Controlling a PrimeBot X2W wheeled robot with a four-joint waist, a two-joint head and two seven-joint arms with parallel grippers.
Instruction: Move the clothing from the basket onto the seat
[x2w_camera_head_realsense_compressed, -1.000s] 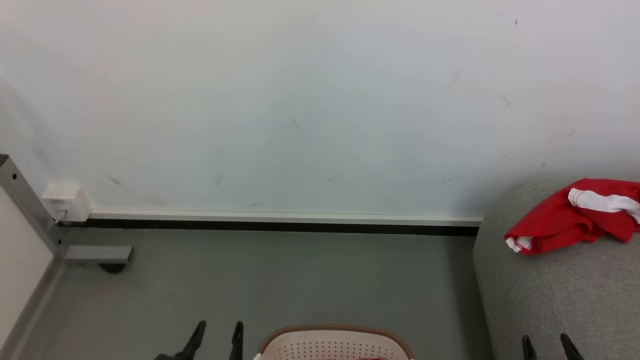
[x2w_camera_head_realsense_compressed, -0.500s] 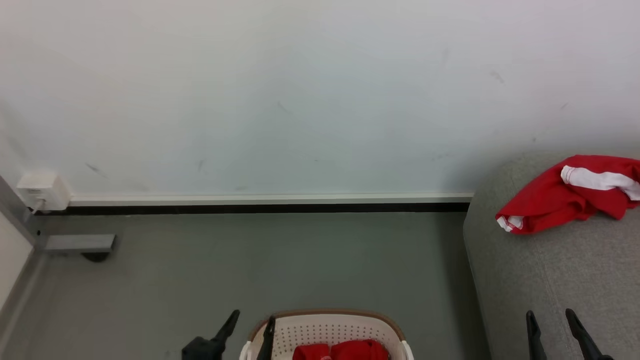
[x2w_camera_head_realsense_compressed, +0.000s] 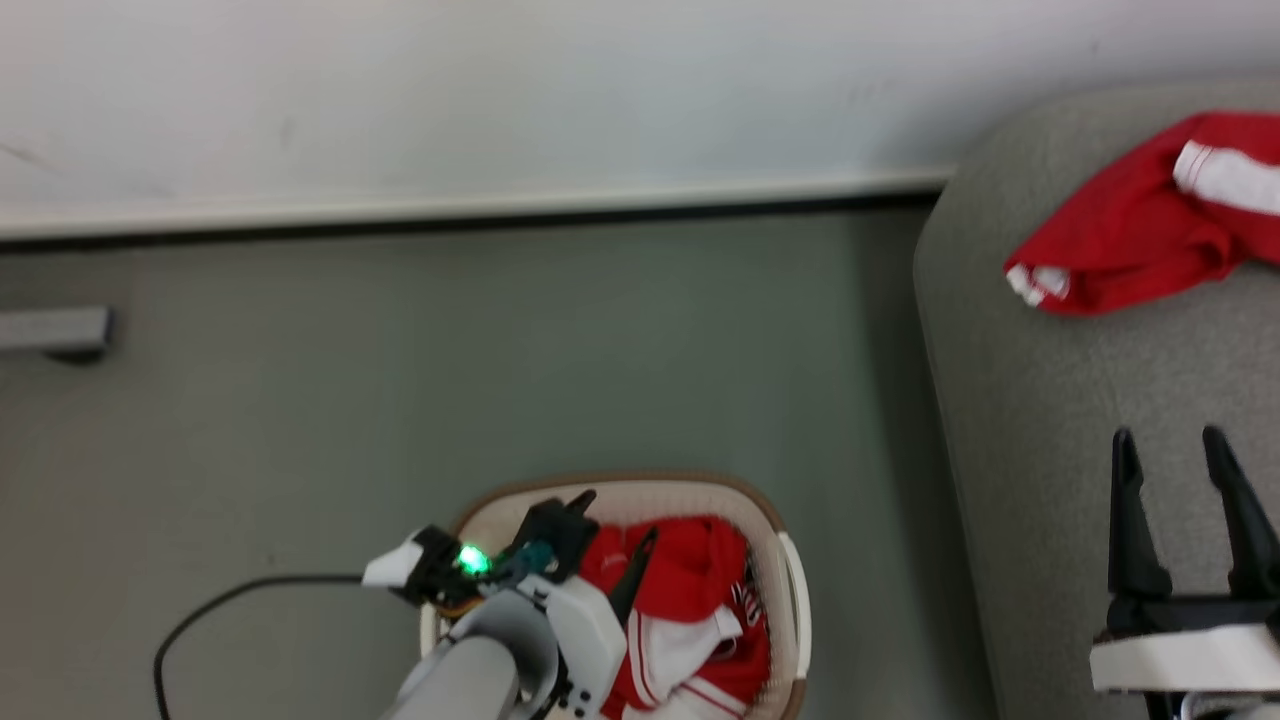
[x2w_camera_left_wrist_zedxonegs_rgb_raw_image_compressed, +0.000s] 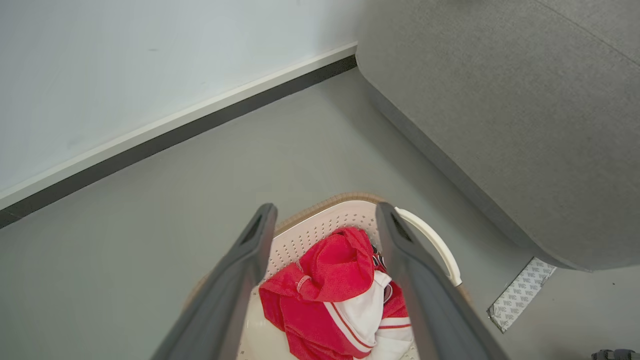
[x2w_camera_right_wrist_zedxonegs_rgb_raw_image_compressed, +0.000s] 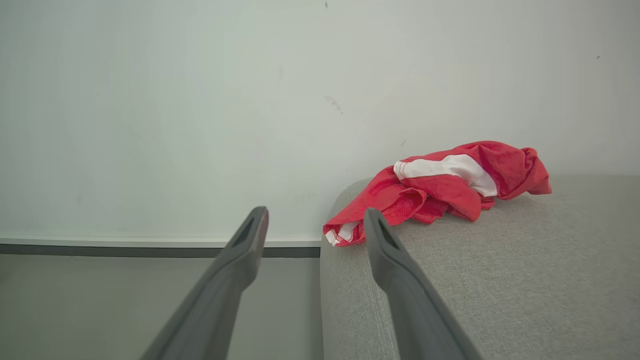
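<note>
While the seat took up the right side of the head view, the grey floor covered the middle. Basket sat bottom centre on the floor, near the seat's edge. Most of the clothing was piled inside it; one red garment lay on the seat, upper right. Left gripper hung over the basket, jaws spread, gripping nothing; fabric contact unclear. Right gripper was lower right over the seat, jaws apart, empty.
</note>
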